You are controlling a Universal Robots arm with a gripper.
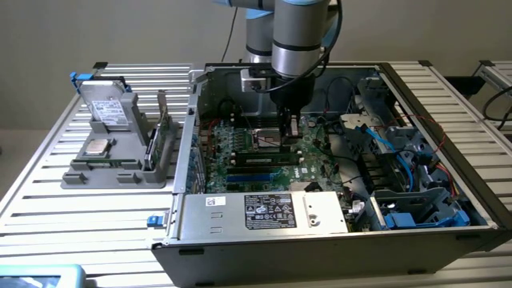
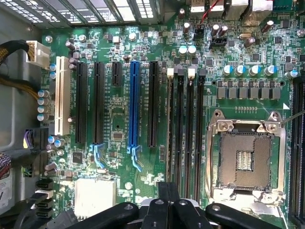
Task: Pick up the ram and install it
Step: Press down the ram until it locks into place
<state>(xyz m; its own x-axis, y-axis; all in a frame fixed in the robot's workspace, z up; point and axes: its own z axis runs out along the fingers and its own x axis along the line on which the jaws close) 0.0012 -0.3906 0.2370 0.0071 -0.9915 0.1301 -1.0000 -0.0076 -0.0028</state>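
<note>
The ram [image 1: 268, 159], a slim dark stick with a white label, lies along the memory slots of the motherboard [image 1: 240, 144] inside the open computer case. My gripper [image 1: 289, 133] hangs just above and behind it, close to the empty CPU socket [image 1: 268, 139]. Its fingers are shut, with nothing visible between them. In the wrist view the shut gripper [image 2: 167, 192] points down at the board beside the row of long black memory slots [image 2: 186, 124] and the CPU socket [image 2: 245, 155].
The case walls [image 1: 196, 114] surround the arm. Cables and drive bays [image 1: 400, 150] crowd the exterior view's right. The power supply [image 1: 264, 211] sits at the front. A grey rack [image 1: 116, 153] on the slatted table holds a hard drive [image 1: 108, 111] and a green card [image 1: 164, 141].
</note>
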